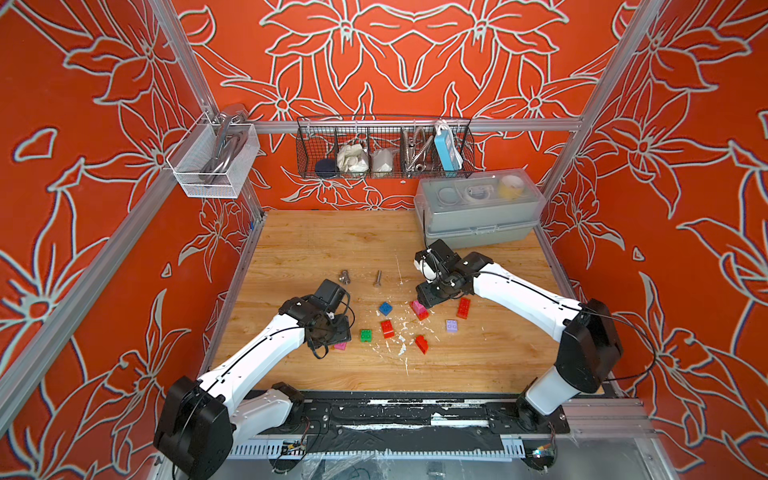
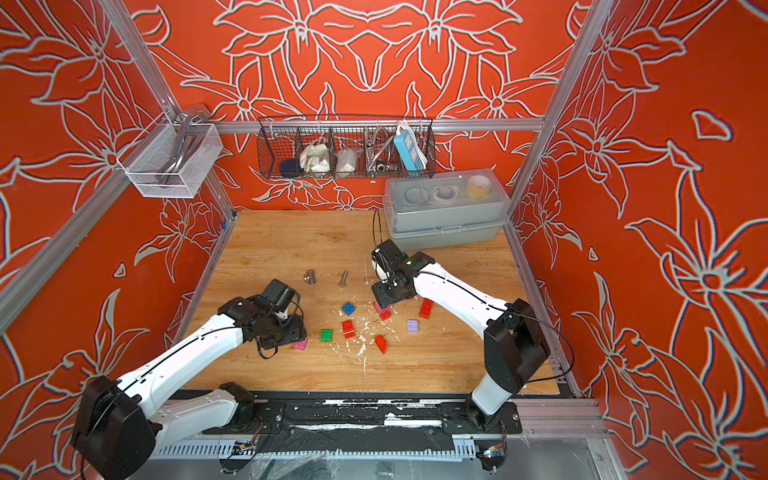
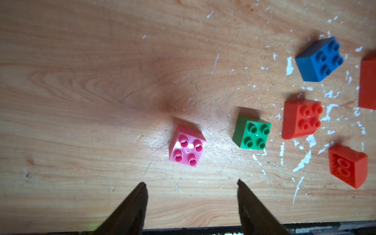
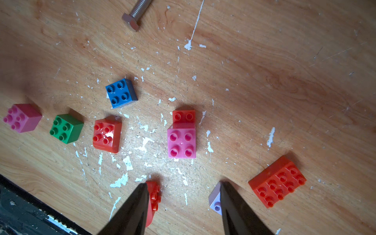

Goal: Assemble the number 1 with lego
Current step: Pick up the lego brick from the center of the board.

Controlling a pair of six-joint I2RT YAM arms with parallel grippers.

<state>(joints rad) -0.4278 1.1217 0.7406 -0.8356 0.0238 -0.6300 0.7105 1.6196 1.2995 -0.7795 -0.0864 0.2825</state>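
The lego bricks lie scattered on the wooden table [image 1: 316, 245]. My left gripper [image 3: 191, 181] is open and empty, hovering just short of a lone pink brick [image 3: 187, 146], with a green brick [image 3: 252, 132] beside it. My right gripper [image 4: 183, 183] is also open and empty. A pink brick [image 4: 181, 142] sits on a red one [image 4: 184, 118] just ahead of its tips. A red brick on its side [image 4: 153, 195] shows by one finger, a lilac brick [image 4: 214, 200] by the other. A long red brick [image 4: 277, 181], a blue brick [image 4: 121, 92] and a red brick [image 4: 106, 135] lie apart.
Two grey bolts [image 1: 344, 276] [image 1: 377, 278] lie behind the bricks. A grey plastic box [image 1: 478, 216] stands at the back right, close behind the right arm. A wire basket [image 1: 384, 147] hangs on the back wall. White paint flecks mark the wood.
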